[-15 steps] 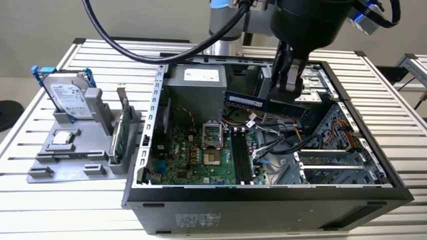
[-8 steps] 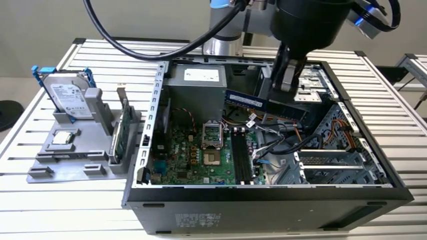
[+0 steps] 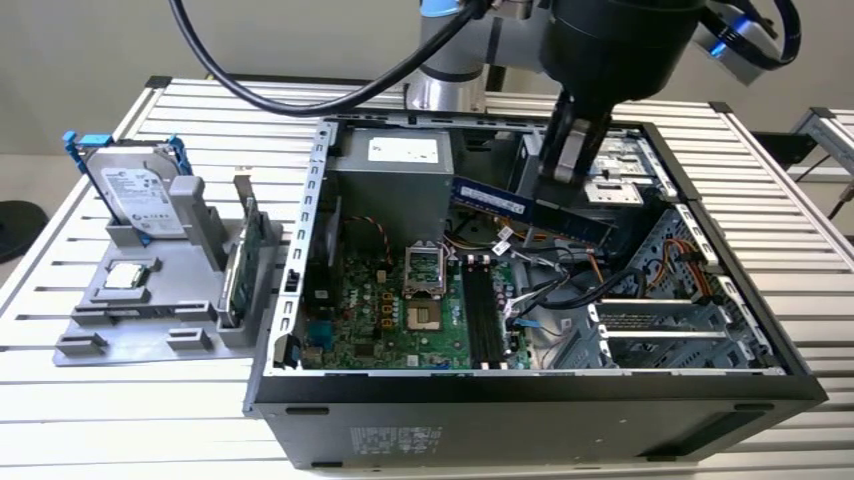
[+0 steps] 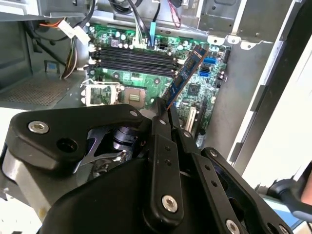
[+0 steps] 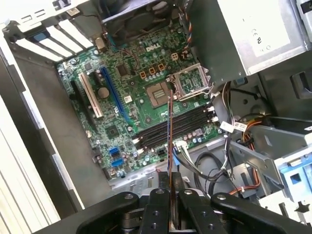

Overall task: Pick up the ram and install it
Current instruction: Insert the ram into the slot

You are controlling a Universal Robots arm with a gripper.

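The ram [image 3: 531, 208] is held in the gripper [image 3: 561, 175], whose fingers are closed narrowly on one long edge of the stick. It is held inside the open top of the computer case [image 3: 534, 385], which lies on the slatted table [image 3: 80, 400]. The stick is suspended at a slant above the motherboard [image 3: 387, 310], apart from the memory slots [image 3: 483, 315] beside the CPU socket [image 3: 420, 268]. In the second wrist view, the ram [image 4: 184, 78] is seen tilted from the gripper [image 4: 163, 109] towards the black memory slots [image 4: 131, 57]. In the first wrist view, it is seen edge-on [image 5: 169, 141] over the slots [image 5: 175, 124]. Near the table's edge at the exterior view's left, a hard drive [image 3: 134, 190] and an expansion card [image 3: 240, 265] are stood upright in a grey holder [image 3: 134, 310].
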